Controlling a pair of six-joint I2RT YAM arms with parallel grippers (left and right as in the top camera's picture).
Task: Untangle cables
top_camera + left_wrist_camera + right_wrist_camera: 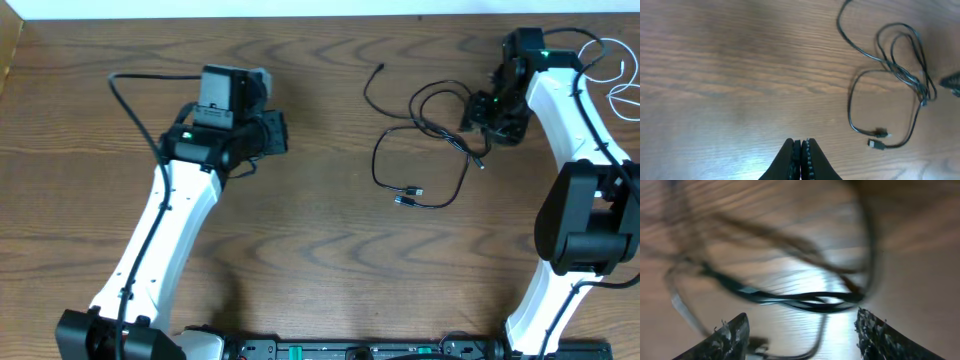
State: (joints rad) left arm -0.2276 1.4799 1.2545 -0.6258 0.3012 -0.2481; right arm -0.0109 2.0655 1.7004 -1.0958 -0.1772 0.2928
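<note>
Black cable (pixel 376 165), loosely looped, plugs (pixel 401 201) toward robot

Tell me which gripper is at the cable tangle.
The right gripper: it stands open right over the black cable loops. The left gripper is shut and well away from them.

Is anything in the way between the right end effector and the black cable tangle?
Nothing visible. The right end effector is open right at the black cable loops, with strands lying just beyond its fingers.
</note>
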